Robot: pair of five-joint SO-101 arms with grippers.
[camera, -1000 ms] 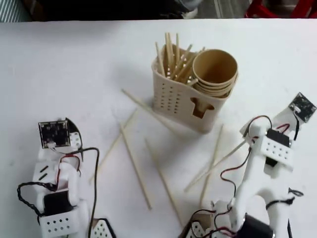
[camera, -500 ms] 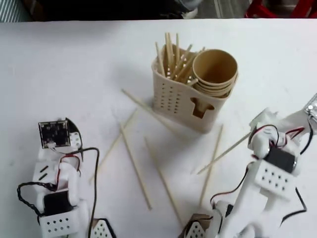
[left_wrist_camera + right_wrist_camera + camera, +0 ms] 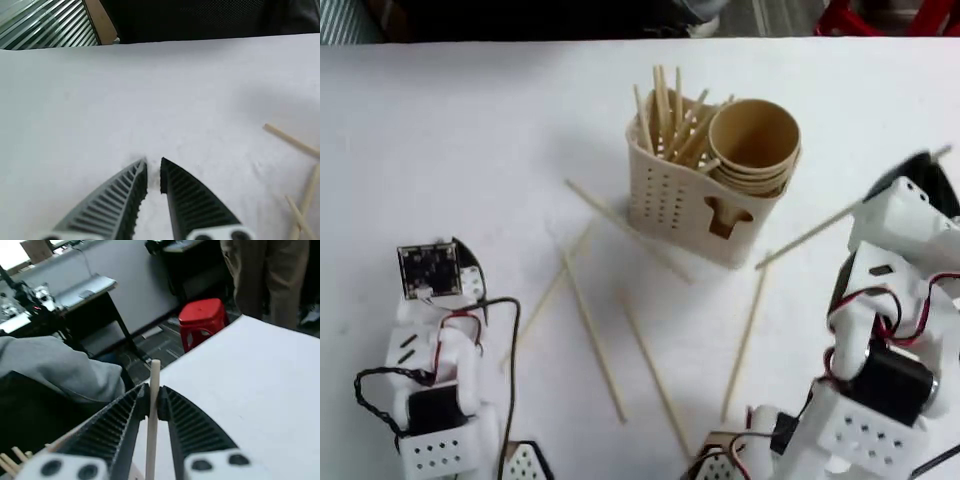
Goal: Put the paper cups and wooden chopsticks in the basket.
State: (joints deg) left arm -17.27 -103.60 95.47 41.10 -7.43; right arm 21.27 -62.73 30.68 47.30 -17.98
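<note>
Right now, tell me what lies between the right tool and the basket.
High view: the chopstick held by the right tool slants across that stretch toward the basket, over bare table.

We see paper cups [image 3: 755,140] and upright chopsticks [image 3: 665,110] in the basket [image 3: 670,200]; loose chopsticks [image 3: 592,335] lie before it, a held chopstick [image 3: 810,232] right of it

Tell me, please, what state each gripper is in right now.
Left gripper: jaws slightly open, holding nothing.
Right gripper: jaws closed on a wooden chopstick.
</note>
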